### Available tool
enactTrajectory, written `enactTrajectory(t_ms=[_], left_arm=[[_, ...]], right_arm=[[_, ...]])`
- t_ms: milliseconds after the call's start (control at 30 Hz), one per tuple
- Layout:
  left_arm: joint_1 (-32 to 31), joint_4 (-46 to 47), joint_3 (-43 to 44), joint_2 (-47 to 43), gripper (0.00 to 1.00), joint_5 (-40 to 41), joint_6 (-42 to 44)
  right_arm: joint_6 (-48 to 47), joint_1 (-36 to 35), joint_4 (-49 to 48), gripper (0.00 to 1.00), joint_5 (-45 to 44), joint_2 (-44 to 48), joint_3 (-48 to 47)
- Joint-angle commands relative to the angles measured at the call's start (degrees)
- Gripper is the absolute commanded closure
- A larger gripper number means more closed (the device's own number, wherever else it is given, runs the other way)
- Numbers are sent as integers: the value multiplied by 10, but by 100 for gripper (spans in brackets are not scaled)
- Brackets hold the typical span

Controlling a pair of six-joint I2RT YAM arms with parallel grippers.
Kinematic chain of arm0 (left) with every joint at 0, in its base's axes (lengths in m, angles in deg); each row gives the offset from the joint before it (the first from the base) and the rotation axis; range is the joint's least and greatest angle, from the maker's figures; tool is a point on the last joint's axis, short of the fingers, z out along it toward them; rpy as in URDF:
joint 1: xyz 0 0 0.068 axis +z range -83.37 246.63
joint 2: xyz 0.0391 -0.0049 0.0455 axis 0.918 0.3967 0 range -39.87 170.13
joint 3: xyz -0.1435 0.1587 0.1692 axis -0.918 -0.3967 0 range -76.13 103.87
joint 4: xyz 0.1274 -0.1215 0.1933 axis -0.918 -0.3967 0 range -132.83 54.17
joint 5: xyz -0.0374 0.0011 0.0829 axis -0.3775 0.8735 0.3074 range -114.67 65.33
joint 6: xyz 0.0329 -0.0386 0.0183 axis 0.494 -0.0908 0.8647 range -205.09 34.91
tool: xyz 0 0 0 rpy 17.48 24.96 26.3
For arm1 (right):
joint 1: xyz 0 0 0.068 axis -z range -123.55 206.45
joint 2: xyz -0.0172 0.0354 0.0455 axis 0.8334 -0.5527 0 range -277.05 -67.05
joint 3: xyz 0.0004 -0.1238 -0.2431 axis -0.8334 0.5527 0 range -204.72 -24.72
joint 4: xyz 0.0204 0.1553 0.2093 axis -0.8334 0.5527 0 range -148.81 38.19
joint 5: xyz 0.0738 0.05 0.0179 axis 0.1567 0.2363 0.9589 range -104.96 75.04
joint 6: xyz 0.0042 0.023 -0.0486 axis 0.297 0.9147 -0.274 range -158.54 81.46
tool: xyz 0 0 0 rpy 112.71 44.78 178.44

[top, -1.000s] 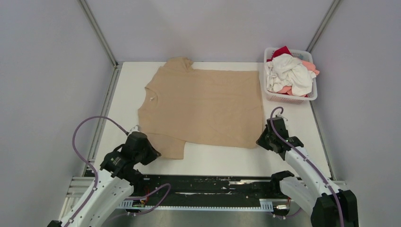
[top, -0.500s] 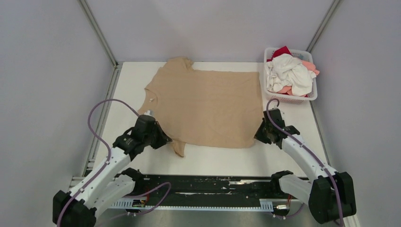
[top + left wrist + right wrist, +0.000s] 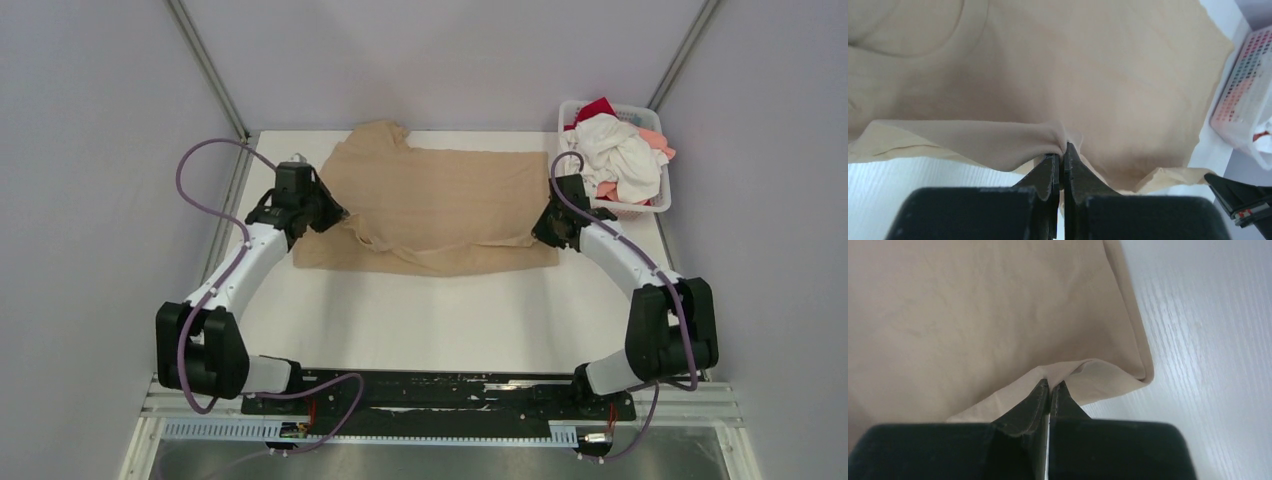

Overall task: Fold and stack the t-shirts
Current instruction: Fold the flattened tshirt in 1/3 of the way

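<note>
From above, the tee [image 3: 440, 205] lies toward 12 o'clock on the surface [image 3: 430, 320], doubled over itself. A second ago it was spread flat, its near hem reaching well toward 6 o'clock, with both claws at its near corners. Since then the arms have swung out and carried that edge away from their bases, so the cloth now covers about three quarters of the depth it did. The left claw [image 3: 325, 212] sits at the tee's 9 o'clock side and the right claw [image 3: 545, 226] at its 3 o'clock side. The basket [image 3: 628, 208] at 2 o'clock holds the other tees [image 3: 615, 150], white over pink and red, untouched. In the left wrist view the left claw [image 3: 1062, 150] is pinched tight on a gathered ridge of tan cloth [image 3: 998, 142], lifted over the flat layer [image 3: 1088, 65] beneath, with the basket [image 3: 1243, 85] at 3 o'clock. In the right wrist view the right claw [image 3: 1049, 387] is likewise clamped on a raised corner of the tee [image 3: 973, 305], and a rounded fold edge [image 3: 1143, 365] rests on bare surface [image 3: 1208, 330] at 3 o'clock. I judge the first lengthwise fold nearly made. What remains is to lay the held edge down evenly and let go, since the left side looks bunched and may need smoothing before the next fold.
</note>
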Motion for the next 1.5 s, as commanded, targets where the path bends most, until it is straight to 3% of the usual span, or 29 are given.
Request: enactTrajectory(t_ms=[0,467,600,633,667,800,900,933,1000,1033,1100,1267,1467], left_arm=[[29,29,59,43,100,14,29],[61,-39,239,221,100,32,67],[64,-72,306,281,99,36,68],[64,-76,316,303,96,35,68],[65,-79,338,314,82,33,69],[67,-114,443,418,58,26,75],[72,-182,530,462,32,28,84],[73,-190,549,461,17,30,86],[73,-193,533,428,2,36,93],[72,-174,516,408,1,40,93],[72,-128,400,343,0,34,91],[72,-39,226,237,0,-51,84],[71,28,159,277,0,-158,66]], right_arm=[[-15,14,-33,100,-11,-49,-60],[-18,33,-77,100,-43,-125,-100],[-29,34,-100,94,-40,-145,-106],[-31,34,-103,94,-42,-150,-109],[-33,34,-108,92,-46,-155,-113],[-49,34,-115,83,-59,-157,-136],[-66,33,-114,59,-44,-134,-143],[-71,33,-115,49,-37,-123,-140],[-86,27,-115,35,-29,-97,-125],[-92,20,-115,29,-30,-83,-115],[-96,3,-115,2,-34,-57,-92],[-106,-58,-130,0,-8,-33,-42],[-103,-78,-170,0,64,-89,-14]])
